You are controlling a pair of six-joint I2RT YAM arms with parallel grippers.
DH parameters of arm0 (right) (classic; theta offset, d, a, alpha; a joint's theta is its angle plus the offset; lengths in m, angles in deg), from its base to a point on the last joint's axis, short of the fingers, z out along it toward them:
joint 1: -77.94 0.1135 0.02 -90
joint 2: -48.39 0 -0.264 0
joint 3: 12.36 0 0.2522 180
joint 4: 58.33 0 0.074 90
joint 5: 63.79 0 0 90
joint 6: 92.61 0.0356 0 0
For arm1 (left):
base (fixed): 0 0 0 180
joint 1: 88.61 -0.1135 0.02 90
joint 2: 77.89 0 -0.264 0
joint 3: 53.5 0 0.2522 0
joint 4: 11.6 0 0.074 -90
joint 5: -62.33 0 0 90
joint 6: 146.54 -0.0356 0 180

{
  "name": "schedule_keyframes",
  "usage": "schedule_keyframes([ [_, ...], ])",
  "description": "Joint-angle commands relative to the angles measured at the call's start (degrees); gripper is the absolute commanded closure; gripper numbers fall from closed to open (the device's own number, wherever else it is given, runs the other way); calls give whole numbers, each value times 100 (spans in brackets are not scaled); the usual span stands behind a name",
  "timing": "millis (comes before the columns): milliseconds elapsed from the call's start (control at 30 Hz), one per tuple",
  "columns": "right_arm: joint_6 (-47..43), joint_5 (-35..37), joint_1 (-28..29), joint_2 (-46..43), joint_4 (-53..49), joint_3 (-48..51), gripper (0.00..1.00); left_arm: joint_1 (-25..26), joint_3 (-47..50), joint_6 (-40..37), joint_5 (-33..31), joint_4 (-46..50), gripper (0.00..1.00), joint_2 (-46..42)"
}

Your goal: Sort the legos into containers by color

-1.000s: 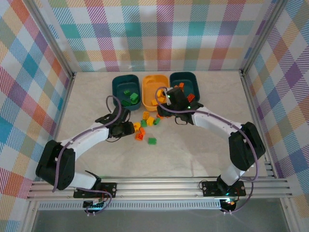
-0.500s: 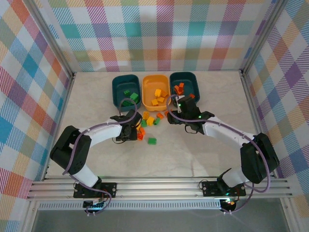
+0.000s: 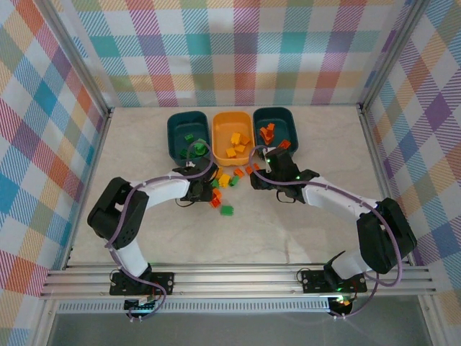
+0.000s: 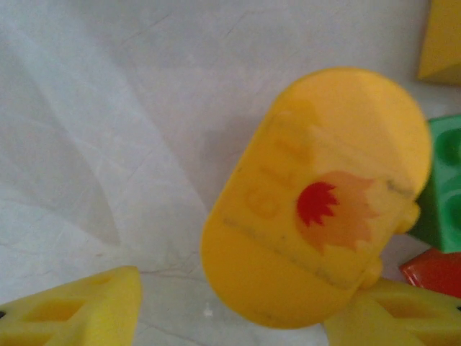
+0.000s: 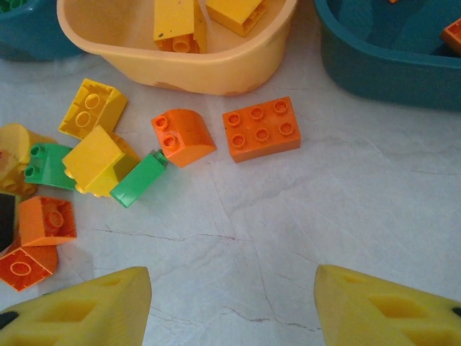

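Quick update: a second ago my right claw (image 5: 230, 306) was up over the tubs (image 3: 284, 121). Now it's a bit lower but still well above the table (image 5: 288, 238), at 3 o'clock of the loose legos (image 3: 225, 180), pads well apart and nothing in them. So I reckon that drop-off is done. An orange brick (image 5: 261, 128) lies ahead at 12, just short of the yellow tub (image 5: 216, 72).

My left claw (image 4: 230, 317) has slid in from 9 o'clock and widened. It's open and gripping nothing, with a rounded yellow piece (image 4: 317, 194) right in front, close to my right pad. Probably my next grab, bound for the yellow tub. Plenty still loose.
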Motion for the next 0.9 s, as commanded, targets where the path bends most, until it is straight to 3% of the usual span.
schedule_keyframes([
  [0,80,-140,-18,-98,174,75,38,7,-188,-264,118,-274,34,22],
  [233,117,-196,-18,30,194,57,38,-3,-381,-459,5,-394,30,33],
  [767,111,-157,-10,69,226,66,39,-164,-522,-38,-192,-55,47,408],
  [867,112,-159,-18,96,228,64,39,-239,-401,81,-76,-65,46,317],
])
